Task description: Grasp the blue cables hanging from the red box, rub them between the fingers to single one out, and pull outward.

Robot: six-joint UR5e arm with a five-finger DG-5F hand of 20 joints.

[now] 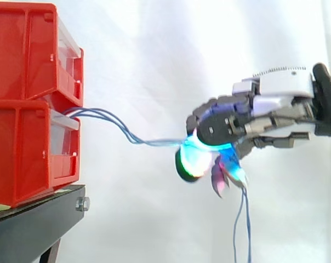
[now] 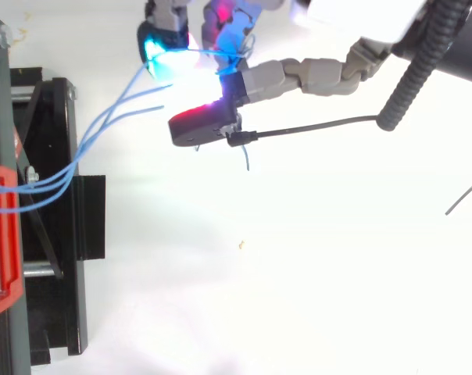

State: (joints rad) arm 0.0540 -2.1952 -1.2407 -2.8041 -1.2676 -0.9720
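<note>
Where the blue cables [image 1: 100, 113] leave the lower red bin [image 1: 23, 148], they emerge at its front, just beneath the upper red bin [image 1: 23, 49]. Both bins are stacked on the black stand [image 1: 34, 224] at the left edge of the side view. From there the strands run together to the right, dipping slightly, and enter the hand [image 1: 247, 118]. It hangs well apart from the bins, in front of the white curtain [image 1: 154, 55].

Hand condition: fingers curled, with the glowing fingertips [image 1: 194, 159] (cyan, green and magenta) closed together on the cables, so that the strands are pinched between the pads. Below the hand, loose cable ends hang down towards the bottom of the side view.

Seen from above, the cables [image 2: 103, 121] fan out into separate strands between the bin and the hand [image 2: 314, 74]. At least one strand reaches the cyan pad; how many of the others lie inside the pinch cannot be determined. Between bin and hand the cables run fairly straight, without heavy sag.
</note>
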